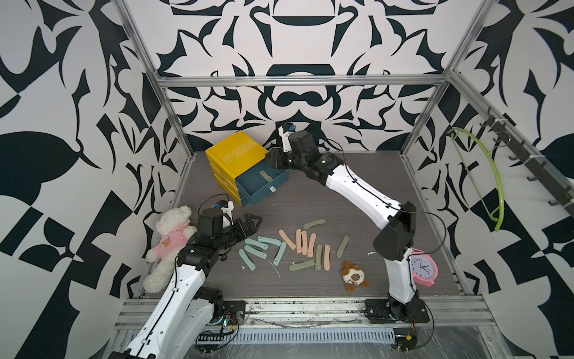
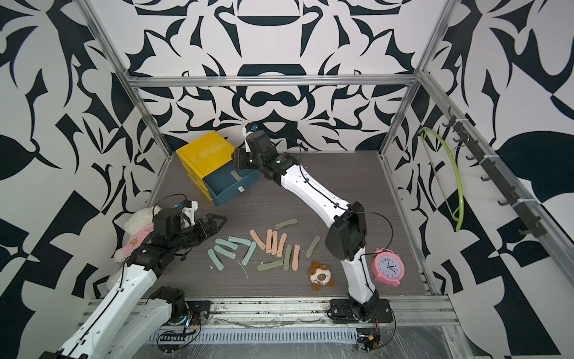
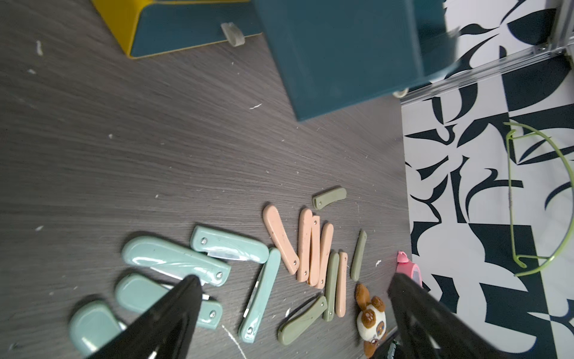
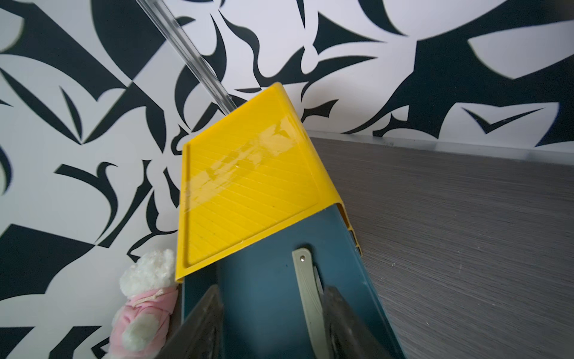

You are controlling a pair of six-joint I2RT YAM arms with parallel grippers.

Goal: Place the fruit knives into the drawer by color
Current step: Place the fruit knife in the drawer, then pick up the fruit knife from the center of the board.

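Right claw (image 4: 271, 290) hangs released over one olive knife (image 4: 306, 279) in the drawer (image 4: 261, 279), frame bottom; left claw (image 3: 293, 278) gapes by five teal knives (image 3: 174, 258), five pink knives (image 3: 279, 236), four olive knives (image 3: 329, 197).

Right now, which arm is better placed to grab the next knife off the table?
Left: the left gripper hangs open beside the teal knives, while the right gripper is off at the open drawer.
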